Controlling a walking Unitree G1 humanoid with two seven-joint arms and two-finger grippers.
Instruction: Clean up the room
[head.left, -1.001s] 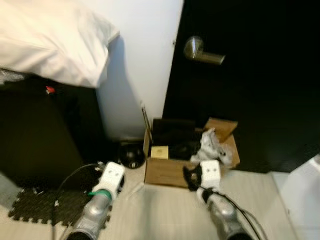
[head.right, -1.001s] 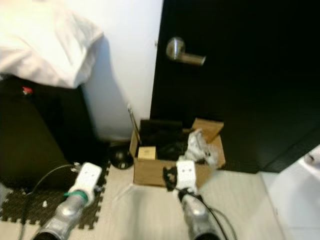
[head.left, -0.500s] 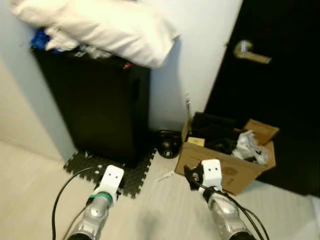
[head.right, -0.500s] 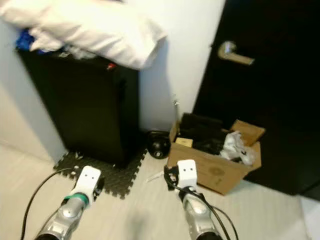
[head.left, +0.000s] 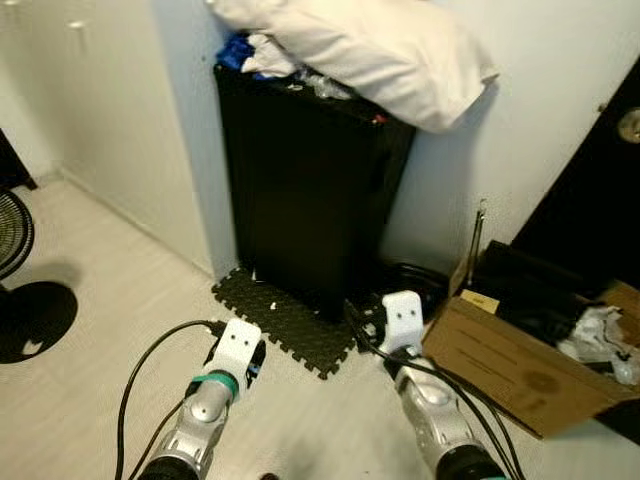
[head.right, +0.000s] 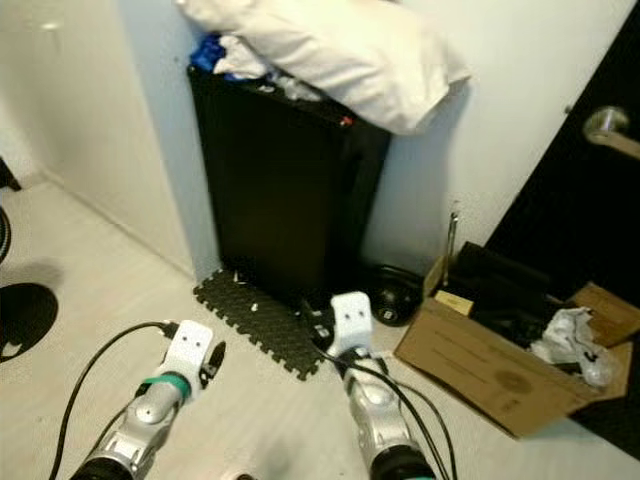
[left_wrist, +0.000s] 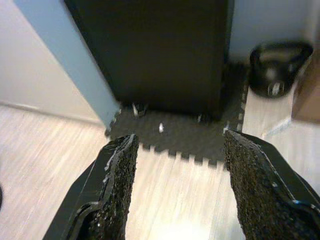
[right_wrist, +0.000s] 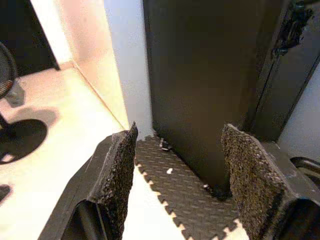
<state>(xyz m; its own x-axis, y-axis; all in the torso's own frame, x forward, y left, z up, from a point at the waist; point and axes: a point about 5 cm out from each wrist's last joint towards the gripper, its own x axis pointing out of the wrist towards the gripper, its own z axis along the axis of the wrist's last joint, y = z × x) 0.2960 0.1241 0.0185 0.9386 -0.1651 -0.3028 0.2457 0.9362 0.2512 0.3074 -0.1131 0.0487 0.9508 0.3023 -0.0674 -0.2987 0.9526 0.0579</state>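
Both claws empty, jaws spread wide: left gripper (left_wrist: 175, 190) and right gripper (right_wrist: 175, 185) held low over pale floor (head.left: 90, 390), aimed at black cabinet (head.left: 310, 190). No target picked yet, judging by pose.

Clutter relative to cabinet:
- white pillow (head.left: 380, 45) piled on top, overhanging door-side edge; blue cloth (head.left: 235, 50) and crumpled bits tucked under it
- black foam mat (head.left: 290, 320) under cabinet base, small white scraps (left_wrist: 161, 128) lying on it
- kettlebell (left_wrist: 276, 67) just beside cabinet, on door side
- open cardboard box (head.left: 520, 360) beyond kettlebell, holding dark items, small tan box (head.left: 480, 300), crumpled paper (head.left: 600, 335)
- fan base (head.left: 15, 235) well apart, on opposite side

Risks:
- pillow overhang looks unstable; cabinet bump or tug on cloth underneath could bring whole pile down
- black cables (head.left: 140, 380) trailing from both wrists near mat edge; could snag interlocking teeth or drag mat
- scraps tiny and flat; wide coarse pads likely to slip off or push them along mat
- box beside right arm; sideways swing could clip it

Writing: none legible. Round mark on box side, unreadable.
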